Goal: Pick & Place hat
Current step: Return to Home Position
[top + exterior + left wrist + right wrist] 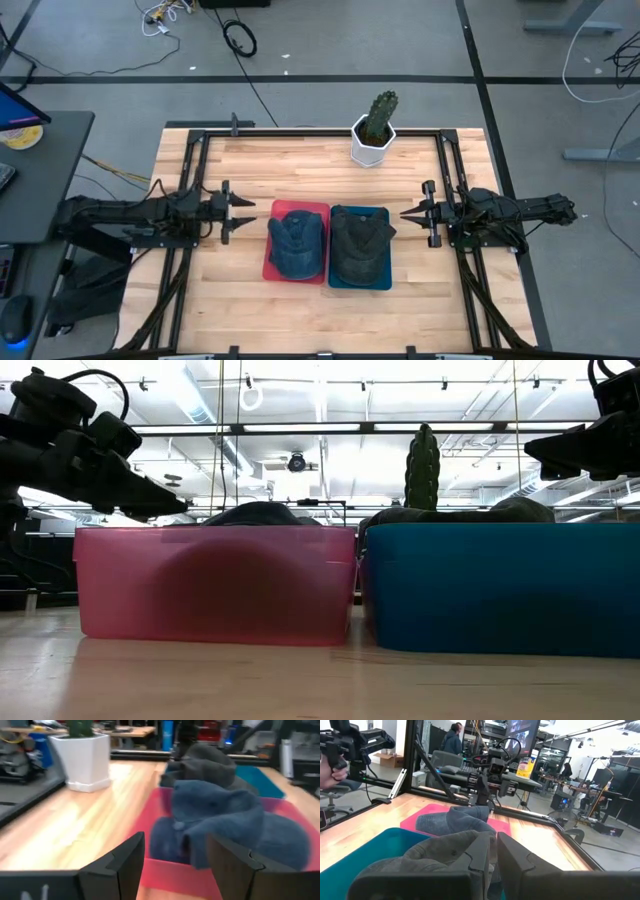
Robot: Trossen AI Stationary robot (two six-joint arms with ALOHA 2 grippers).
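A blue denim hat (297, 245) lies crown up in a red bin (269, 272). A dark grey hat (358, 246) lies in a blue bin (336, 284) right beside it. My left gripper (245, 213) hovers open just left of the red bin, above the table, pointing at the denim hat (225, 815). My right gripper (405, 213) hovers shut just right of the blue bin, pointing at the grey hat (435, 855). In the low view both grippers hang above bin height, the left gripper (180, 508) and the right gripper (532, 455).
A cactus in a white pot (375, 130) stands near the table's far edge, behind the bins. Black frame rails (195, 180) run along the table's left and right sides. Bare wood (300, 320) lies in front of the bins. A person's hand (327, 762) shows in the room beyond.
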